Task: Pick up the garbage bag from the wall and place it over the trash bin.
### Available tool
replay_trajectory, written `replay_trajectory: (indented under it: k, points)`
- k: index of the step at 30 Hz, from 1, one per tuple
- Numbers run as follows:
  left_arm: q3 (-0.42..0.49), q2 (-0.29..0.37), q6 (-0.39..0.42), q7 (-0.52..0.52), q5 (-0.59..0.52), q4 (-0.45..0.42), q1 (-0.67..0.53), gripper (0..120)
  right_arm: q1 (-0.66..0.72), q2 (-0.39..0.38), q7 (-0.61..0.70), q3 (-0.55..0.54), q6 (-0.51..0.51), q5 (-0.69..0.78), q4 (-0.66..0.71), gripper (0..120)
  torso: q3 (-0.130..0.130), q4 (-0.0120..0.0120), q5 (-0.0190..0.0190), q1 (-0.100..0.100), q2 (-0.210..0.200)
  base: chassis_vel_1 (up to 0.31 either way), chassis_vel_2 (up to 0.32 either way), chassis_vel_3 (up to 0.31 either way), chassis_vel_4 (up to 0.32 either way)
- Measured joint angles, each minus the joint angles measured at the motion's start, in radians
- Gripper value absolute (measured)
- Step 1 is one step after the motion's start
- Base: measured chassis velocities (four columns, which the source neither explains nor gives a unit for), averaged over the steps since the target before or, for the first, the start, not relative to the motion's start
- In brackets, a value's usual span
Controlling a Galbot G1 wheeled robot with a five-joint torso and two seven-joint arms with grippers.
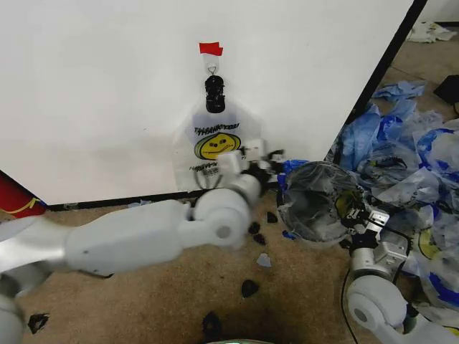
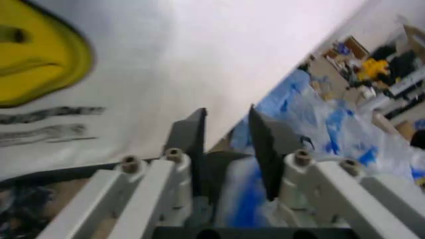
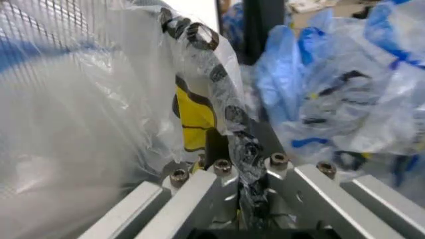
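White wall (image 1: 93, 86) behind, with garbage bag (image 1: 214, 147) hanging long-ways down from a clip. Left gripper (image 1: 259, 154) close by the bag's lower right edge, partly open, holding nothing. Farther right, right gripper (image 1: 358, 213) pinched on a bag's rim at trash bin (image 1: 315, 204).

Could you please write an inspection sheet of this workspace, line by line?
Surface: brown floor with small dark scraps.
Job's things: garbage bag hangs on the wall from a black clip; trash bin already carries a clear bag.
Clutter: heap of blue bags right of the bin.
Grippers: left gripper open, beside the hanging bag's lower edge; right gripper shut on the bin's bag.
Cables: a black one by the right gripper.
Surroundings: red cylinder at the far left.
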Motion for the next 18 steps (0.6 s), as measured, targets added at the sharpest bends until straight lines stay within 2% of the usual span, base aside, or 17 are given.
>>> replay_trajectory:
  k: [5, 6, 11, 13, 17, 18]
  points:
    - [-0.114, 0.076, -0.017, 0.131, -0.067, -0.027, 0.1, 52, -0.004, -0.007, -0.051, 0.008, 0.02, 0.014, 0.001, 0, 0.0, -0.0002, 0.0, 0.0, 0.0, 0.0, 0.0, 0.0, 0.0]
    - [-0.114, 0.076, -0.017, 0.131, -0.067, -0.027, 0.1, 52, -0.004, -0.007, -0.051, 0.008, 0.02, 0.014, 0.001, 0, 0.0, -0.0002, 0.0, 0.0, 0.0, 0.0, 0.0, 0.0, 0.0]
    - [-0.204, 0.163, -0.025, 0.289, -0.134, -0.109, 0.196, 74, 0.003, 0.0, -0.068, 0.011, 0.028, 0.02, -0.014, 0, 0.0, 0.0, 0.0003, 0.0, 0.0, 0.0, 0.0, 0.0, 0.0]
    - [-0.209, 0.173, -0.025, 0.311, -0.14, -0.118, 0.204, 77, 0.004, 0.002, -0.068, 0.011, 0.029, 0.022, -0.015, 0, 0.0, 0.0002, 0.0004, 0.0, 0.0, 0.0, 0.0, 0.0, 0.0]
    - [-0.215, 0.193, -0.036, 0.419, -0.151, -0.136, 0.239, 95, 0.001, 0.005, -0.106, 0.009, 0.039, 0.035, -0.015, 0, 0.0, -0.0002, 0.0006, 0.0, 0.0, 0.0, 0.0, 0.0, 0.0]
    - [-0.215, 0.191, -0.037, 0.424, -0.151, -0.136, 0.241, 97, 0.001, 0.005, -0.111, 0.009, 0.04, 0.035, -0.015, 0, 0.0, -0.0002, 0.0005, 0.0, 0.0, 0.0, 0.0, 0.0, 0.0]
